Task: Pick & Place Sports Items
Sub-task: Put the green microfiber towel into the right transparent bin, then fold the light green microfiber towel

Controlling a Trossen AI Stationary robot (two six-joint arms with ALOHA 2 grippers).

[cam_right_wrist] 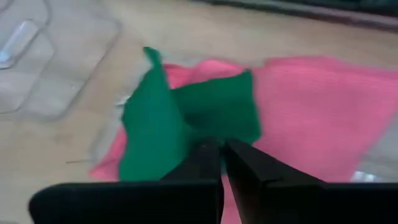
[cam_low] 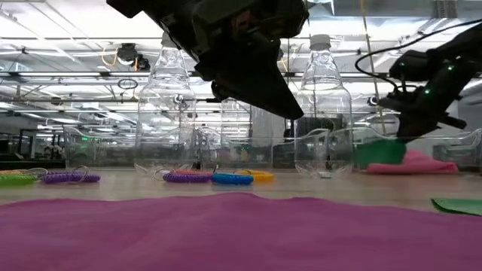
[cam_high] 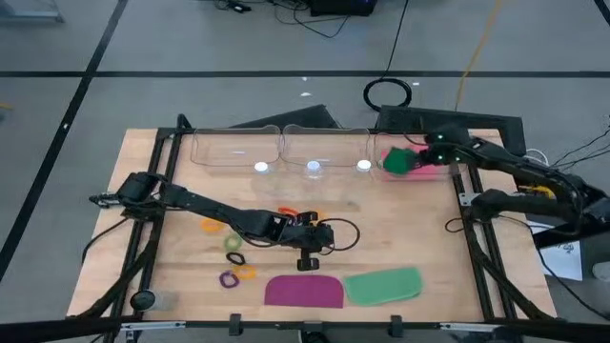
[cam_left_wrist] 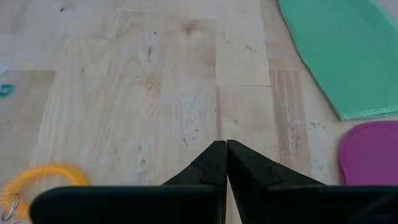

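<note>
Right gripper (cam_right_wrist: 221, 149) pinching the dark green piece (cam_right_wrist: 180, 118) over the pink piece (cam_right_wrist: 311, 112), in the bin (cam_high: 443, 173) at the table's far right corner. Lower it flat before release. Left gripper (cam_left_wrist: 225, 149) pressed together, empty, mid-table.

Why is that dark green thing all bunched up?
The right gripper has its fingers pinched shut on the dark green piece, so it folds and puckers on the pink piece at the table's far right. The other flat pieces lie smooth.
</note>
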